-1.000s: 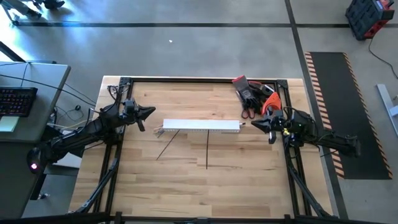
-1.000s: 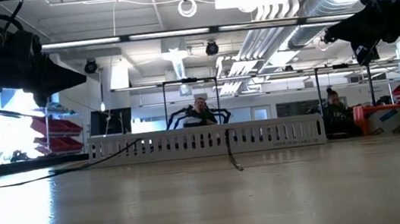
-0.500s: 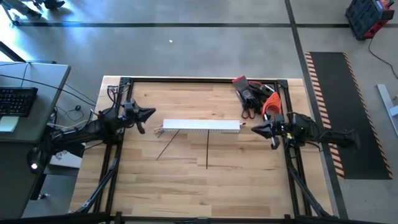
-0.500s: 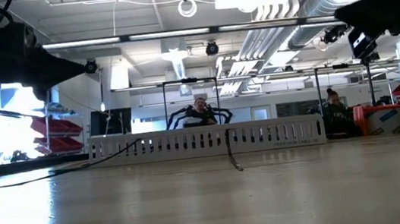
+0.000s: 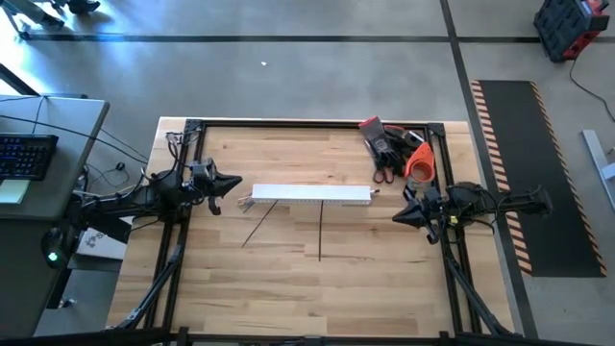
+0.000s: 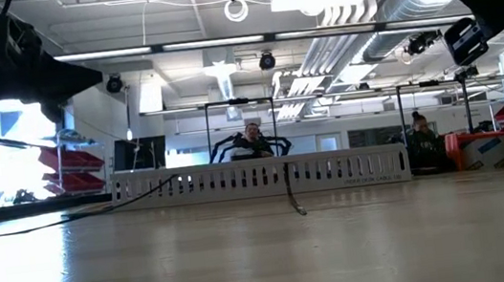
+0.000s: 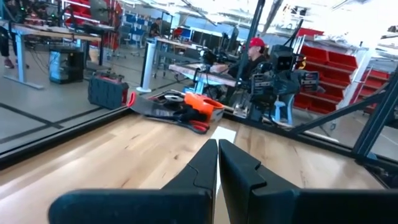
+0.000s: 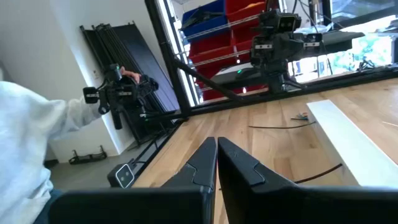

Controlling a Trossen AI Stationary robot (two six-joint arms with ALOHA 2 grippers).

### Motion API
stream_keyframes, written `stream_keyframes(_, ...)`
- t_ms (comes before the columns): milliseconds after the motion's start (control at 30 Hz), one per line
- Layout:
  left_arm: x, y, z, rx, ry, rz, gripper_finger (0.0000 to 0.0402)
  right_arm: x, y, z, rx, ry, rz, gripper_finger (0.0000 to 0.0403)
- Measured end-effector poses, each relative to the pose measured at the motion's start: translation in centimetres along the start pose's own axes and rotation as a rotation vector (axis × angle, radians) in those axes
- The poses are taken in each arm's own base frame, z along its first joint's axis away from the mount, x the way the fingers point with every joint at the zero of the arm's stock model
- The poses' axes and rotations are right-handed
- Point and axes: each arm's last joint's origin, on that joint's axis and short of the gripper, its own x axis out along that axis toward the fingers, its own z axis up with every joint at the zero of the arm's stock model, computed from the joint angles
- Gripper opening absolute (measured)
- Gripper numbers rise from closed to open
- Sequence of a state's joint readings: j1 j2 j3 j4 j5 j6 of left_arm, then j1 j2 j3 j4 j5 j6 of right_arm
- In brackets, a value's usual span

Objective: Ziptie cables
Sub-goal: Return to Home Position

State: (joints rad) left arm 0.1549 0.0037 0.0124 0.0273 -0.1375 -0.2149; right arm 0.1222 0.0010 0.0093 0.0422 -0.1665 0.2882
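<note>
The white duct point(image 5: 310, 195) hides the cables point(image 5: 246, 203) except tiny ends, colours too small to tell.

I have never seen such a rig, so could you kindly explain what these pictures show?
It is a robot with two dark arms at a wooden table. One camera looks straight down, one sits at table height, one rides on each wrist. The left claw and right claw hover at the table's sides, both shut, holding nothing. A white duct lies in the middle, two thin dark zipties run out from its edge, and tools lie by the right arm.
</note>
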Motion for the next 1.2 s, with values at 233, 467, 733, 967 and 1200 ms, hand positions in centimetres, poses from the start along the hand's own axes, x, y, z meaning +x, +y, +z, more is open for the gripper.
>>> stream_keyframes(233,0.0,-0.2,0.0,0.000,0.004,-0.019,0.0000,0.0,0.0,-0.1,0.001,0.005,0.003,0.0000)
stream_keyframes(467,-0.1,-0.5,-0.1,-0.002,0.011,-0.048,0.0000,0.0,0.0,-0.1,0.001,0.005,0.003,0.0000)
stream_keyframes(733,-0.1,-0.5,-0.1,-0.002,0.011,-0.051,0.0000,0.0,0.0,-0.1,0.001,0.005,0.003,0.0000)
stream_keyframes(967,-0.1,-0.8,-0.3,0.066,0.039,-0.124,0.0000,0.0,0.0,-0.1,0.001,0.006,0.003,0.0000)
stream_keyframes(1200,-0.3,-1.7,-0.5,0.271,0.031,-0.235,0.0000,0.0,0.0,-0.1,0.001,0.006,0.003,0.0000)
